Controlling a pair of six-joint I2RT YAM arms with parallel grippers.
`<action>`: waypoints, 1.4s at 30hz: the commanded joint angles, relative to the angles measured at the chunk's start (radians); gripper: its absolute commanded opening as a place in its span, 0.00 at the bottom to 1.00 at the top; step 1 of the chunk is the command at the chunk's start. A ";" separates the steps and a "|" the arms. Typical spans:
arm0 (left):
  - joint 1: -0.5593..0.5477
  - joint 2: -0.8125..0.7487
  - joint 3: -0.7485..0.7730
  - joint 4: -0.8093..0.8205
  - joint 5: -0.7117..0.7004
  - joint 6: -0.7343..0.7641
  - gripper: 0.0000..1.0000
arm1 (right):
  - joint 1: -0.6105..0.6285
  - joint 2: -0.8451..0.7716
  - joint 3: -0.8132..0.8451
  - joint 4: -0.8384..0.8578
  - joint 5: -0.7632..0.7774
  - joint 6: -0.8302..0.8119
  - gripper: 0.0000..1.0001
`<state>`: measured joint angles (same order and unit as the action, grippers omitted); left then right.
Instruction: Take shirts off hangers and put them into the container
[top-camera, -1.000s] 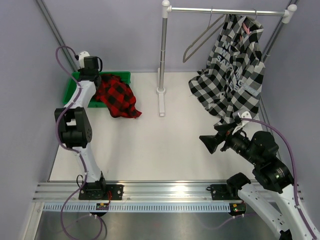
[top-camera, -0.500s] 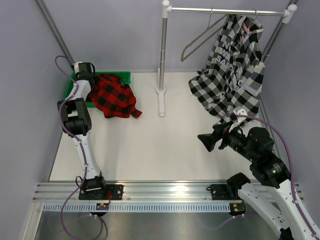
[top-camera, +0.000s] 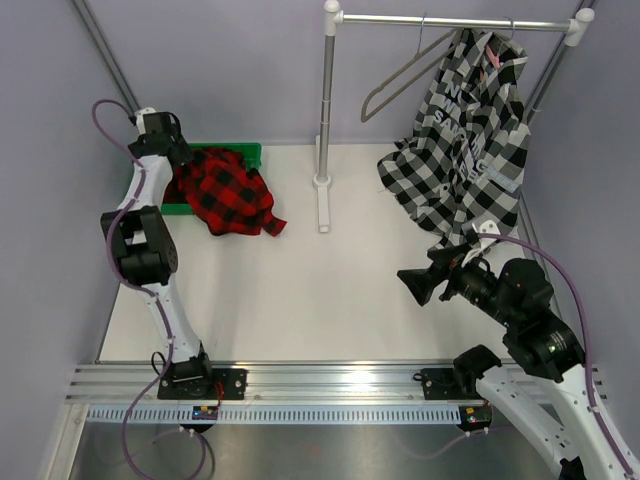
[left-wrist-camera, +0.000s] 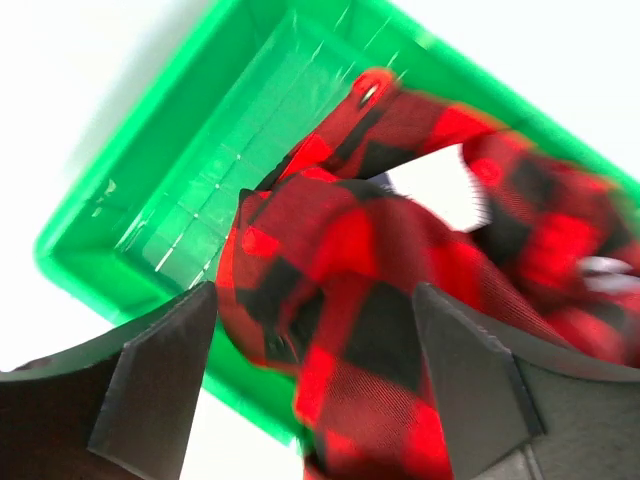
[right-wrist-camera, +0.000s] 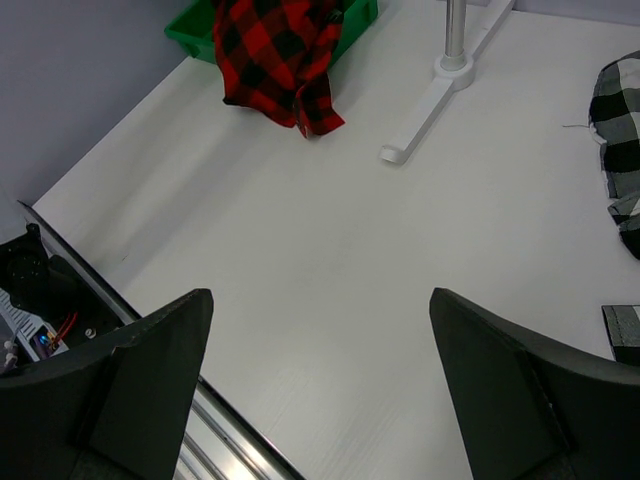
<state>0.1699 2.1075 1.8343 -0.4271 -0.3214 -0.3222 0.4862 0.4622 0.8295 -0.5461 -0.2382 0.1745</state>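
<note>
— Red-and-black shirt (top-camera: 228, 195), position?
— Bunched in the green container (top-camera: 248, 150) at the far left of the worktop (top-camera: 330, 300). One part hangs over the rim onto the worktop.
— Left gripper (left-wrist-camera: 312, 320)?
— Just above that shirt, jaws spread wide, gripping nothing.
— Right gripper (top-camera: 415, 283)?
— Also wide apart and empty, over bare worktop near the lower end of the black-and-white shirt (top-camera: 460, 150). That shirt hangs from the rail (top-camera: 450, 19), beside a bare wire hanger (top-camera: 388, 88).
</note>
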 joint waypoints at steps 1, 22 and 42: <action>-0.012 -0.187 -0.055 0.050 0.054 -0.026 0.88 | 0.003 -0.023 -0.004 0.025 -0.015 -0.006 0.99; -0.388 -0.753 -0.907 0.237 -0.117 -0.270 0.99 | 0.003 -0.094 -0.007 0.032 -0.050 0.013 1.00; -0.377 -0.417 -0.794 0.330 -0.200 -0.250 0.87 | 0.003 -0.094 -0.007 0.023 -0.052 0.008 1.00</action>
<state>-0.2176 1.6722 0.9871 -0.1741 -0.4614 -0.5758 0.4862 0.3779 0.8234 -0.5430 -0.2794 0.1806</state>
